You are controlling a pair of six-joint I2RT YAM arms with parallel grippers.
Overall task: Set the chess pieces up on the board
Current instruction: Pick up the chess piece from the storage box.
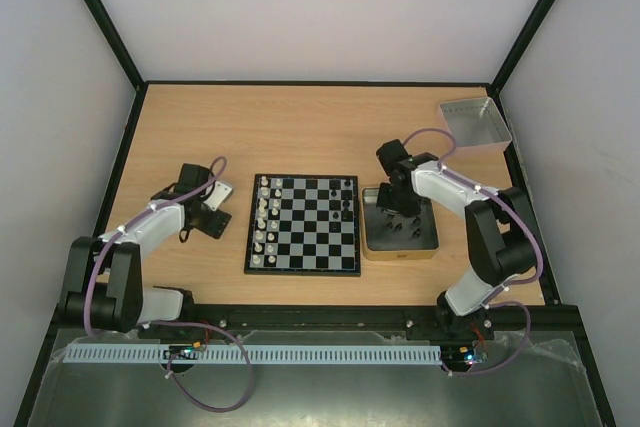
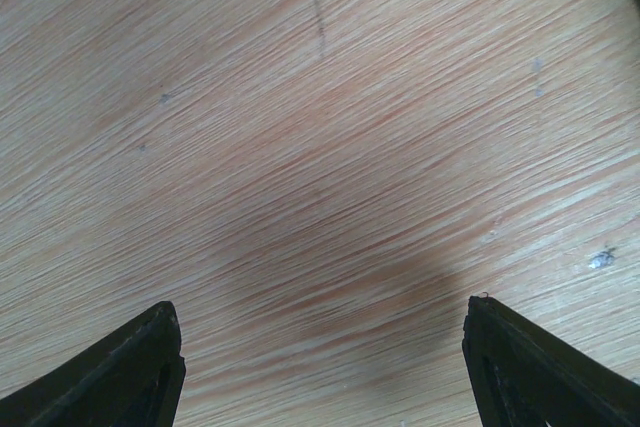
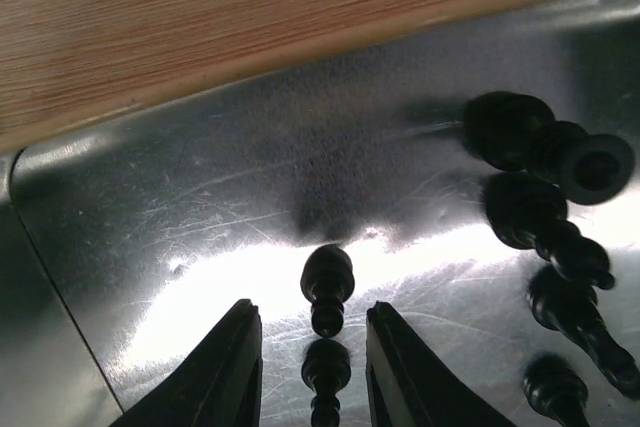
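Chess pieces [image 3: 545, 212] in black lie loose on the shiny floor of the tin [image 1: 400, 253], just right of the board [image 1: 303, 224]. Shut your right gripper [image 3: 312, 309] carelessly and you may pinch two at once, or squirt one away across the slick metal. Its jaws are apart, with one pawn [image 3: 327, 285] lying between the tips and a second piece [image 3: 325, 367] close behind it. Your left gripper [image 2: 322, 303] is spread wide above the table [image 2: 300, 97], well away.

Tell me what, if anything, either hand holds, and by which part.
Nothing is held. The right hand straddles a black piece in the tin, fingers not touching it; the left hand is open over the table.
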